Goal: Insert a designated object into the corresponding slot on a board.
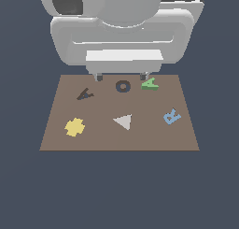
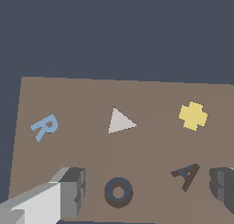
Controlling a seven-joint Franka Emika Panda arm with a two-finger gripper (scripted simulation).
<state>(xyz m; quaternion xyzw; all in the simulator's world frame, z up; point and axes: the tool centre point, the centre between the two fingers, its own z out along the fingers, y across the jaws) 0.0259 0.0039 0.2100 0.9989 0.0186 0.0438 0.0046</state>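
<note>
**Green letter A waits at the board's far edge, end effector spread above it**

The green letter A [image 1: 150, 84] lies flat on the tan board [image 1: 154, 130], at about one o'clock from the board's middle in the exterior view, close under the arm's body. Its target, the dark A-shaped recess [image 1: 84, 94], sits at about ten o'clock, with the dark ring [image 1: 123, 86] between the two at twelve. The yellow cross piece [image 1: 74, 127] lies at eight o'clock, the pale triangle [image 1: 123, 121] near the centre, and the light blue letter R [image 1: 172, 116] at four o'clock.

The end effector [image 1: 121, 76] hangs over the far edge with its fingers spread and nothing between them; one fingertip stands just beside the green letter, the other well toward the recess side. In the wrist view the ring shows between the two fingers, and the green letter is hidden.

The letter looks like a thin, rigid, light block, unlikely to deform or break, but smooth enough to slip or swivel if pinched off-centre. My judgement is that the firmest hold is across the two sloping legs near the crossbar, where opposite faces come closest to parallel; the apex offers too little surface.
</note>
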